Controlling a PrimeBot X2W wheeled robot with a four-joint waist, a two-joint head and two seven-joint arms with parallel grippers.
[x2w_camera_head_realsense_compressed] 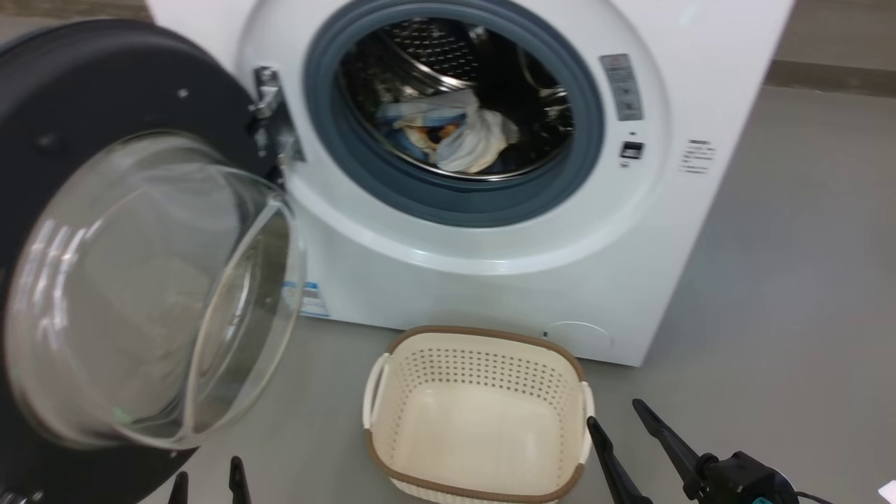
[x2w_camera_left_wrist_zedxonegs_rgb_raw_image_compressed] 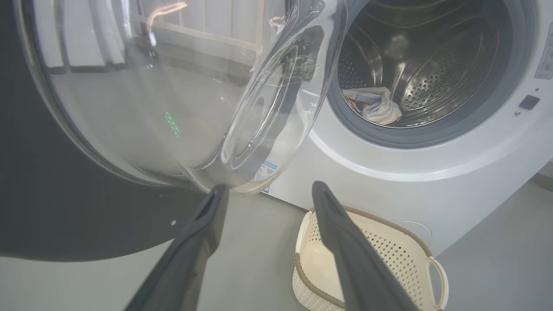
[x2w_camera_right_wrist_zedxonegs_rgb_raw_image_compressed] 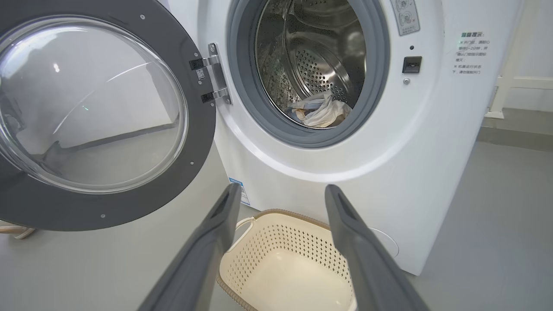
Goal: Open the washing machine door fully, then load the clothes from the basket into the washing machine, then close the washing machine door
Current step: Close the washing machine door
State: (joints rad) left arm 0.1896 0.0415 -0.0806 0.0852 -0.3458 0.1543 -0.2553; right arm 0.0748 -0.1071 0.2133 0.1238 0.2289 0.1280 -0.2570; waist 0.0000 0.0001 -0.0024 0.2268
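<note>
glossy glass washing machine door (x2w_camera_head_realsense_compressed: 140, 294), perforated steel drum (x2w_camera_right_wrist_zedxonegs_rgb_raw_image_compressed: 319, 65), matt plastic basket (x2w_camera_head_realsense_compressed: 483, 364), soft cloth clothes (x2w_camera_head_realsense_compressed: 455, 136).

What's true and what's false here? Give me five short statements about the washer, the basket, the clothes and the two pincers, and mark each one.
1. The basket is empty. True.
2. The washing machine door is shut. False: it stands swung wide open.
3. The clothes lie inside the washing machine. True.
4. The right pincer grips a cloth. False: it is open and holds nothing.
5. The left pincer is open. True.
</note>
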